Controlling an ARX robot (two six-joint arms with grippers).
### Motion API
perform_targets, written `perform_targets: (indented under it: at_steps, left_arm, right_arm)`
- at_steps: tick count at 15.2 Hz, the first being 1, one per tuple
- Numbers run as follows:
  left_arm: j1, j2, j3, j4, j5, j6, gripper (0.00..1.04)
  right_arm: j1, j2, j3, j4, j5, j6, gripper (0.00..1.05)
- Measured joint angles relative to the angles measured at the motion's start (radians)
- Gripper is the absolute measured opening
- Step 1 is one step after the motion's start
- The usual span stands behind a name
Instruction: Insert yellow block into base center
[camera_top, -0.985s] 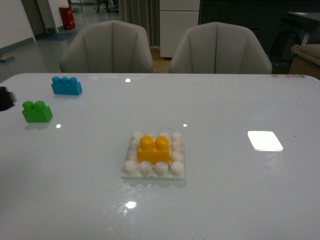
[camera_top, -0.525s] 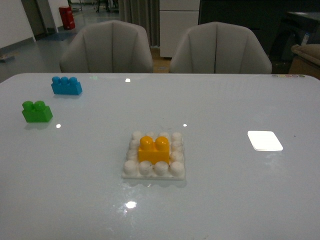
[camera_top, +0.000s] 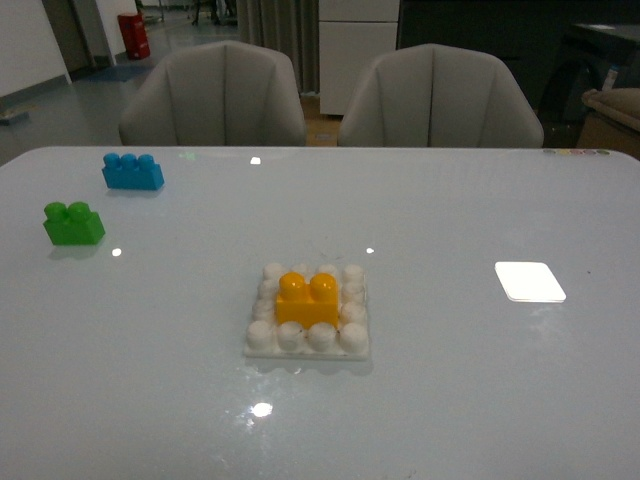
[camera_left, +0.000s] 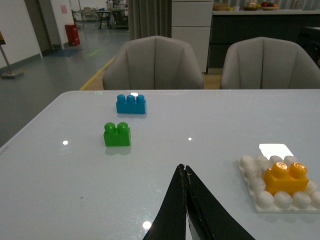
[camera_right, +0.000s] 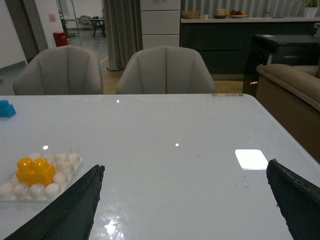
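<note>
Just below the middle of the front frame, the yellow block (camera_top: 307, 298) sits seated on the central studs of the base (camera_top: 308, 312), ringed by white studs. Around them, the pale surface (camera_top: 450, 380) carries a green brick (camera_top: 72, 223) and a blue brick (camera_top: 132, 171) at the upper left and a white patch (camera_top: 530, 281) at the right. Neither arm shows there; in the wrist views, the left claw (camera_left: 184, 169) is pressed together and the right claw (camera_right: 186, 172) is spread wide, both holding nothing.
</note>
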Motion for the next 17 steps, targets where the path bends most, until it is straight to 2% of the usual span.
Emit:
perform_targets:
  at_steps: [9,17]
  left_arm:
    - [0.0,-0.344,-0.003,-0.322,0.0,0.0,0.02]
    - [0.0,-0.509,-0.003,-0.487,0.0,0.0,0.02]
  right_arm:
    - [0.0,0.0,0.0,0.0,0.0,0.0,0.98]
    - [0.0,0.0,0.0,0.0,0.0,0.0,0.98]
